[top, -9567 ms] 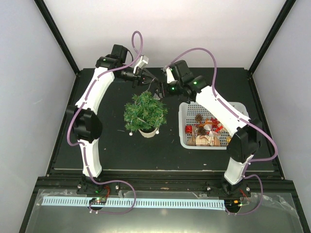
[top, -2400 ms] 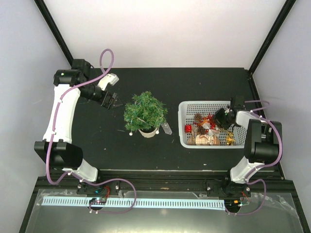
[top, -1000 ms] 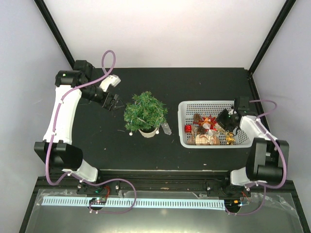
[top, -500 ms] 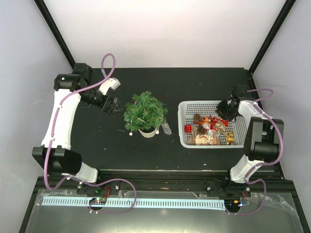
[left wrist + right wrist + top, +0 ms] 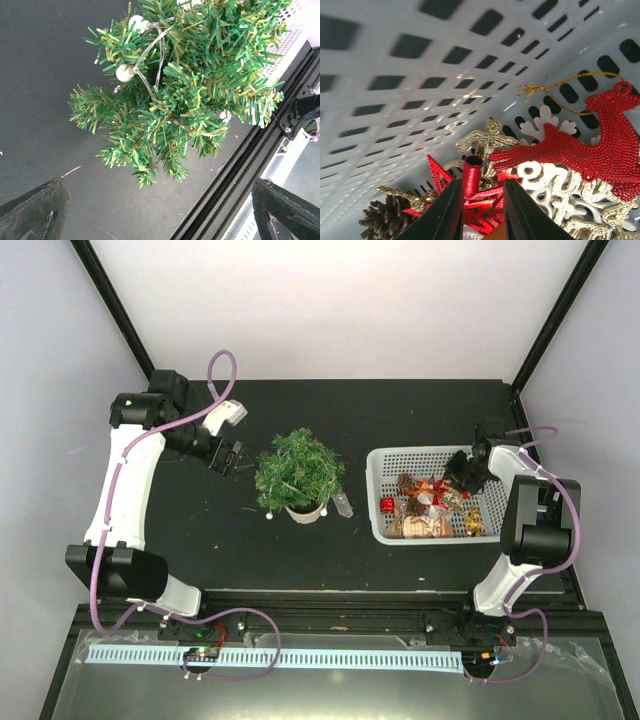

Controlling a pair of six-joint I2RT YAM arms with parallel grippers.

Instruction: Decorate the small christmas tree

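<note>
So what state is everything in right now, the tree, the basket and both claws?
Tree: upright, a strand of white beads draped on it.
Basket: upright, holding ornaments.
Left claw: wide open, empty, beside the tree.
Right claw: inside the basket, closing on what looks like a red star.

Robot lab cell, white walls, black frame
</note>
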